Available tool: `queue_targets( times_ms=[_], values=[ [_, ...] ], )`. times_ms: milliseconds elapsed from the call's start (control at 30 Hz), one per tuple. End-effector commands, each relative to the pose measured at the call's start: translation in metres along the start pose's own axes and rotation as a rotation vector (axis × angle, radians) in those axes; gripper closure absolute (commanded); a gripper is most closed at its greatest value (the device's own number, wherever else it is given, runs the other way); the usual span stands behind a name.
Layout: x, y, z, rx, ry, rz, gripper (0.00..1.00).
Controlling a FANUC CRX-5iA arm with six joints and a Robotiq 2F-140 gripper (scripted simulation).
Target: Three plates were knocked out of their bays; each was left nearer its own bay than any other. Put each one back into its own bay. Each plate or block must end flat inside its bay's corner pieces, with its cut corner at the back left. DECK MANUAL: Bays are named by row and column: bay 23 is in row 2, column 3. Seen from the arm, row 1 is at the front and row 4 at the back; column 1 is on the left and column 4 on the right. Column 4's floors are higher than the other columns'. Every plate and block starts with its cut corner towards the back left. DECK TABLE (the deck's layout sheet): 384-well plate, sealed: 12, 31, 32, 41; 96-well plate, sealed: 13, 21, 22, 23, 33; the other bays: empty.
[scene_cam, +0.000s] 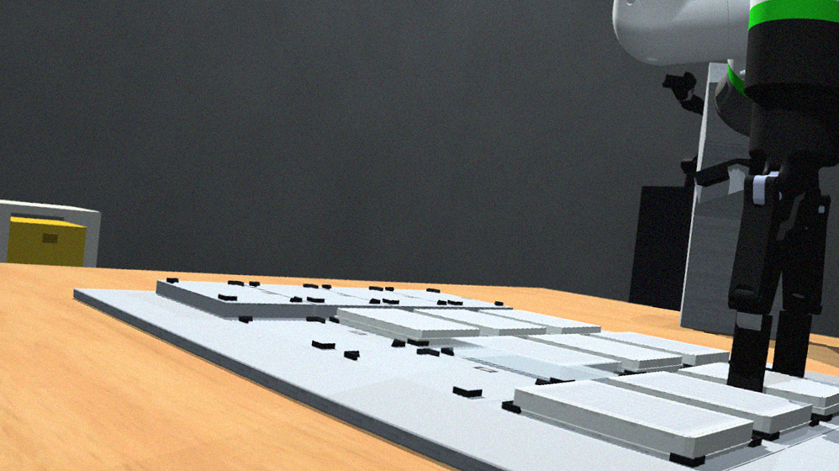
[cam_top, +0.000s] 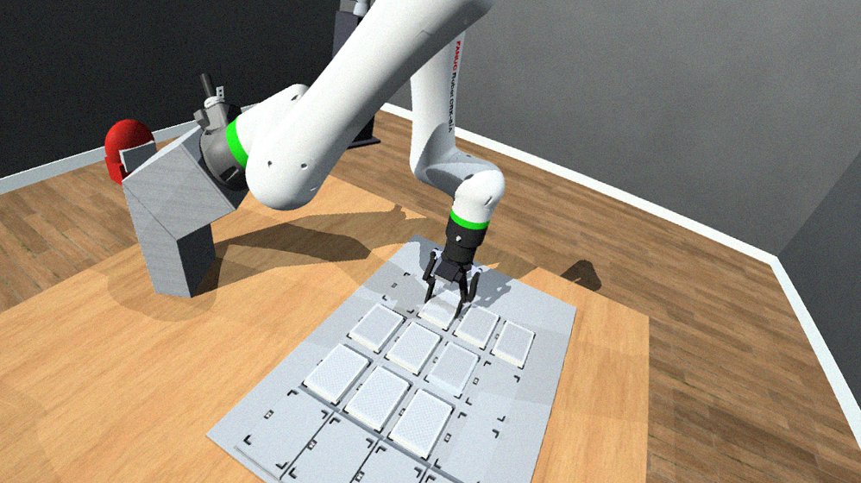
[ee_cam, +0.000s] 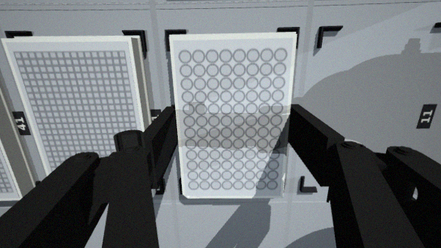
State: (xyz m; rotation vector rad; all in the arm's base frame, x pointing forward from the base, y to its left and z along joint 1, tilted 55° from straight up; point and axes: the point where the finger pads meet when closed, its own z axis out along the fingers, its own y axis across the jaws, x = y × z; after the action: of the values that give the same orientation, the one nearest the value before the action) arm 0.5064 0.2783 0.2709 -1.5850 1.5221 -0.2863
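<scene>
My gripper (ee_cam: 232, 122) is shut on a sealed 96-well plate (ee_cam: 232, 114), one finger on each long side. The plate sits low at the deck, roughly between black corner pieces (ee_cam: 306, 187); I cannot tell whether it rests on the floor or hangs just above it. In the top view the gripper (cam_top: 444, 295) stands upright over this plate (cam_top: 438, 311), at the deck end farthest from the camera. The exterior view shows the fingers (scene_cam: 765, 367) down at the plate (scene_cam: 801, 389). A sealed 384-well plate (ee_cam: 77, 100) lies next to it. The label 11 (ee_cam: 426, 116) marks the empty bay on the other side.
Several other white plates (cam_top: 413, 346) lie in rows on the grey deck (cam_top: 396, 375). Empty bays (cam_top: 363, 479) line the deck end nearest the top view's camera. A grey pedestal (cam_top: 176, 213) stands beside the deck. A rack with a yellow box (scene_cam: 45, 239) stands off the table.
</scene>
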Motion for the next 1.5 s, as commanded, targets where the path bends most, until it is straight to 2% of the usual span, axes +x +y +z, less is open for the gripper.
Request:
queue_targets(
  times_ms=[0, 967, 1000, 1467],
  values=[
    [-0.0003, -0.0007, -0.0003, 0.001, -0.001, 0.000, 0.90],
    [-0.0002, -0.0007, 0.0013, 0.001, -0.001, 0.000, 0.90],
    [-0.0002, -0.0007, 0.0012, 0.001, -0.001, 0.000, 0.30],
    [-0.0002, -0.0007, 0.0012, 0.001, -0.001, 0.000, 0.30]
  ],
)
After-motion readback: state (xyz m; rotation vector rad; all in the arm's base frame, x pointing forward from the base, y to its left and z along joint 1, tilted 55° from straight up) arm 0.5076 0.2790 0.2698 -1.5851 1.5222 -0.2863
